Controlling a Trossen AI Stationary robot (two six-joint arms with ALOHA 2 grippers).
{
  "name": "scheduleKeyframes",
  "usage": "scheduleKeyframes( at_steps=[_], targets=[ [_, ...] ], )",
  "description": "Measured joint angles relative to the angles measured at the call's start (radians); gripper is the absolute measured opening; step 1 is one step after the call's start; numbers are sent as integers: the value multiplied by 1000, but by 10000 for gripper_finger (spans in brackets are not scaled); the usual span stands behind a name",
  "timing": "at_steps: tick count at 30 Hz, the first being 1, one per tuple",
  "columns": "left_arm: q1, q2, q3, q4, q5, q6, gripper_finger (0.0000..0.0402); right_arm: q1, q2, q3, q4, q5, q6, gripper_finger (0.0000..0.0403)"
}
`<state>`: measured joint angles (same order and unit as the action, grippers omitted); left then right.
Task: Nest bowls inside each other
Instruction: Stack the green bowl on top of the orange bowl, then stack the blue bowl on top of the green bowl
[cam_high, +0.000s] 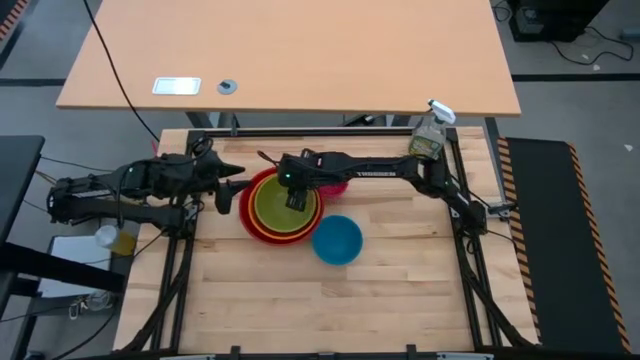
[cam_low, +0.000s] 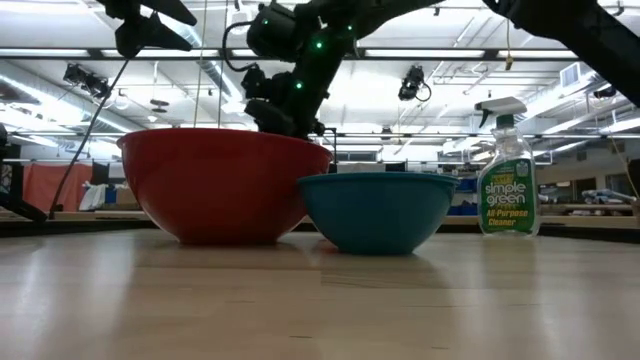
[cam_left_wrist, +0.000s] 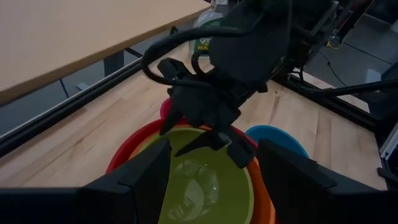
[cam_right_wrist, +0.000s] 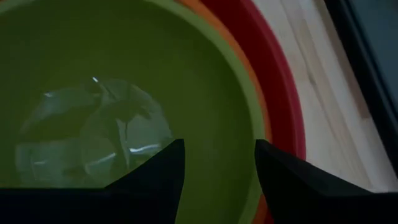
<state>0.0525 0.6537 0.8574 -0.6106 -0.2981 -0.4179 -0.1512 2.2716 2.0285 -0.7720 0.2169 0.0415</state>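
Observation:
A lime green bowl (cam_high: 282, 205) sits nested in an orange bowl (cam_high: 262, 226), which sits in the red bowl (cam_high: 246, 200) on the table's far half. The blue bowl (cam_high: 337, 240) stands on its base just right of the stack. A pink bowl (cam_high: 337, 186) peeks out from under the right arm, beyond the stack. My right gripper (cam_right_wrist: 219, 152) hangs open over the green bowl's inside, slanting down, nothing between its fingers. My left gripper (cam_high: 230, 187) waits open at the stack's left, raised above the table.
A clear spray bottle (cam_high: 432, 135) stands at the table's far right corner. The near half of the wooden table (cam_high: 330, 310) holds nothing. A second, lighter table (cam_high: 290, 50) lies beyond the far edge.

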Motion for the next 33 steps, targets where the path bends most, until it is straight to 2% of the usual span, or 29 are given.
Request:
scheduleKeyframes(
  at_steps=[11,18,27,33],
  targets=[
    [0,0,0,-11,0,-8,244,-10,-11,2,-5,0,-13,200],
    [0,0,0,-20,0,-9,244,-4,-92,46,-115,-6,54,200],
    [0,0,0,-22,-6,20,244,-23,-165,45,-346,-134,63,200],
    [0,0,0,-24,-13,27,244,-6,-185,-35,-378,-185,67,200]
  ],
)
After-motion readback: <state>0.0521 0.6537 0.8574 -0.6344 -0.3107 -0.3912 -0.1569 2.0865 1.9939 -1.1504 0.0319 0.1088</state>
